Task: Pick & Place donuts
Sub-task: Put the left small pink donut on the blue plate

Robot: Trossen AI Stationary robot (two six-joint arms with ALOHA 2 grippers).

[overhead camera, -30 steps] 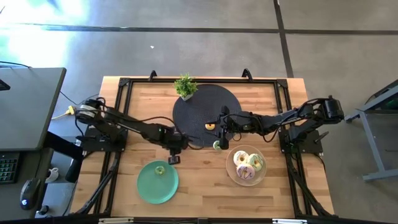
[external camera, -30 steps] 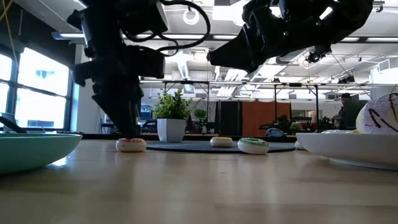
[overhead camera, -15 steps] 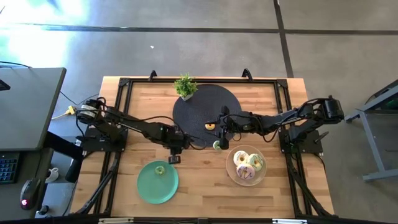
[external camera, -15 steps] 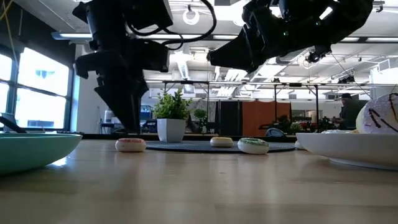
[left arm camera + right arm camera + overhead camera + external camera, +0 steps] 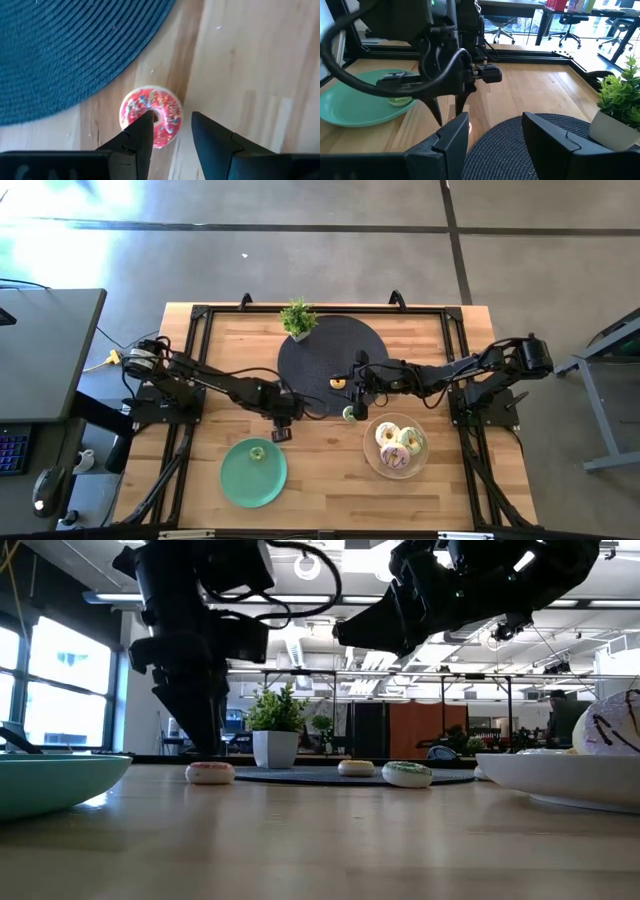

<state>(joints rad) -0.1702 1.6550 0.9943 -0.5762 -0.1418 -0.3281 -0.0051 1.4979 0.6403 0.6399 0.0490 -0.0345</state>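
Roughly halfway: left pincer (image 5: 170, 125) open over the pink sprinkled mini donut (image 5: 151, 116) at 7 o'clock off dark round mat (image 5: 325, 360), right pincer (image 5: 495, 131) open, idle

The left gripper (image 5: 205, 745) shifts slightly over the last second: in the low view it first stands with its tips down at the pink donut (image 5: 211, 772), then lifts and leans a little toward 3 o'clock half a second ago, and now sits back toward 9 o'clock and a touch lower, its tips just above the donut. In the high view the left arm's wrist edges minutely toward 12 o'clock and back.
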